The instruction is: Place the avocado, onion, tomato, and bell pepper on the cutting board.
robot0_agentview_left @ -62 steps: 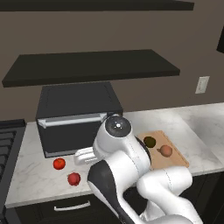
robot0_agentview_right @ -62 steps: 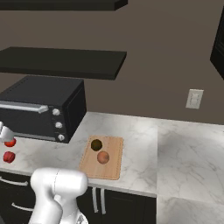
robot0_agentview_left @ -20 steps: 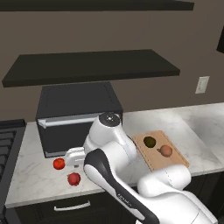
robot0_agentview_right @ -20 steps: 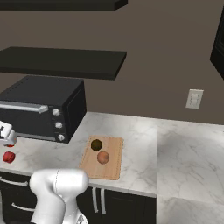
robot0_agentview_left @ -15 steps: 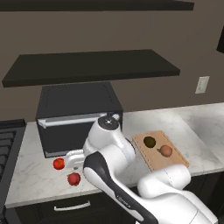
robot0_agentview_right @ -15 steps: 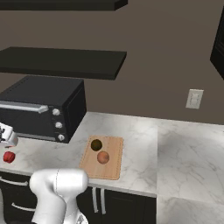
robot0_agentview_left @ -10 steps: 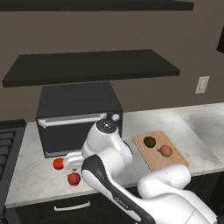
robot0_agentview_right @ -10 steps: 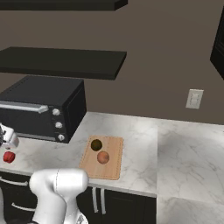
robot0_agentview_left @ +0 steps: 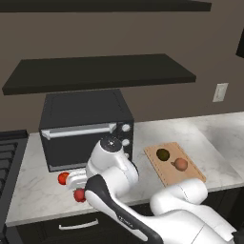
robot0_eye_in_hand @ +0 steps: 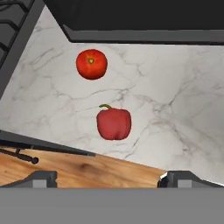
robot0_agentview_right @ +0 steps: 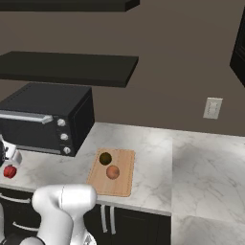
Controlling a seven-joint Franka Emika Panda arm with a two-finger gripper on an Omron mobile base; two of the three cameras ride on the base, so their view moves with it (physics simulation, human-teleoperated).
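Crimson bell pepper [robot0_eye_in_hand: 113, 124] sat under the wide-open end effector [robot0_eye_in_hand: 105, 179]; a centred, straight descent seemed best, avoiding the tomato [robot0_eye_in_hand: 91, 64].

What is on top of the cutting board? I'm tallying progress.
On the cutting board sit the avocado and the onion, apart. Nothing covers it.

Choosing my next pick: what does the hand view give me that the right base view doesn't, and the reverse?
Hand view: the tomato and the bell pepper lie apart on the counter, beyond the open fingers. Right base view: the cutting board carrying the avocado and the onion. Shared: the counter, the black oven, and the bell pepper, at the right base view's left edge.
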